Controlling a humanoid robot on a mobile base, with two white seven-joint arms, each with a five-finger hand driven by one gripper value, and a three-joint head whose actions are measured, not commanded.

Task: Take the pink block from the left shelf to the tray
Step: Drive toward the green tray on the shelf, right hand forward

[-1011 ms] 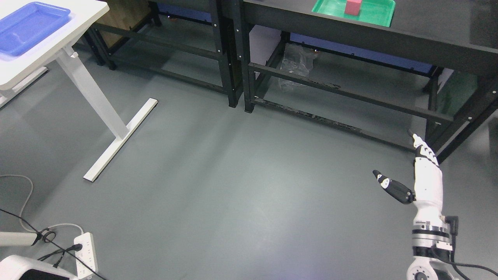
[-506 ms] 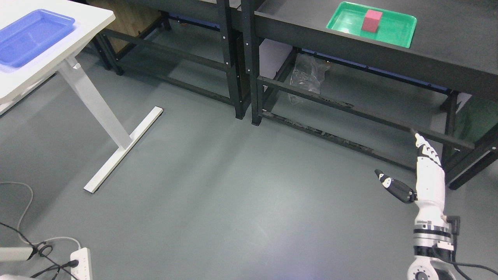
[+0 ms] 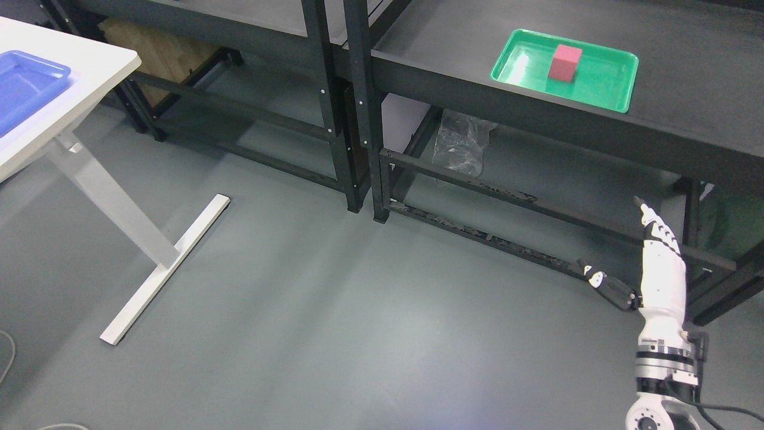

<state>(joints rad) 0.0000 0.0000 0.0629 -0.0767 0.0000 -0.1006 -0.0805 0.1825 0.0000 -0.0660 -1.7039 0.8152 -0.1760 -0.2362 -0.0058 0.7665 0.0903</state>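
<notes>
Pink block not yet picked, my hand well short of it.

The small pink cube-shaped block (image 3: 566, 62) sits inside the shallow green plastic tray (image 3: 597, 89) on the black metal shelf (image 3: 453, 71), near the tray's middle. My white right hand (image 3: 659, 272) hangs low at the lower right, well apart from the block, fingers straight, thumb spread, holding nothing. By my judgement nothing of the task is done: reach, grasp and carry all remain. The blue plastic tray (image 3: 27, 89) on the white table (image 3: 89, 77), far left, looks the likely destination, though the frame cuts it off. My left arm is out of view.
</notes>
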